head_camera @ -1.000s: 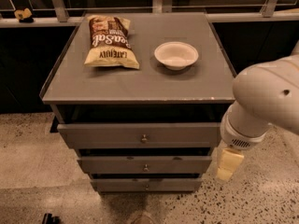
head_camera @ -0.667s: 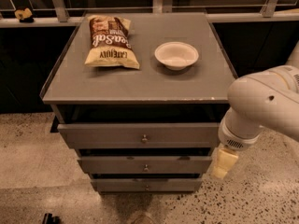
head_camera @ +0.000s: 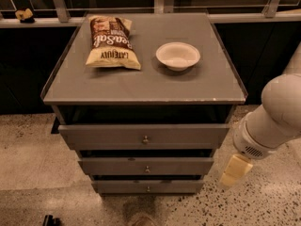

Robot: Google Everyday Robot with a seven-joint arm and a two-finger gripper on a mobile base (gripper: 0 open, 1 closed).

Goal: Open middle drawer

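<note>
The middle drawer (head_camera: 188, 165) is a grey flat front with a small round metal knob (head_camera: 147, 169), set between the wider top drawer (head_camera: 188, 136) and the narrower bottom drawer (head_camera: 178, 187) of a grey cabinet. All three fronts stand slightly out, with dark gaps above them. My gripper (head_camera: 234, 172), cream-coloured on a white arm (head_camera: 277, 112), hangs to the right of the cabinet at the height of the middle drawer. It is apart from the drawer and holds nothing that I can see.
On the cabinet top (head_camera: 141, 86) lie a bag of chips (head_camera: 112, 42) and a white bowl (head_camera: 178, 55). A railing and dark wall stand behind. Speckled floor (head_camera: 28, 173) surrounds the cabinet. A small dark object (head_camera: 49, 219) lies at the bottom left.
My arm and gripper drifted a little left, then back right and slightly lower. The drawers, bag and bowl have not moved.
</note>
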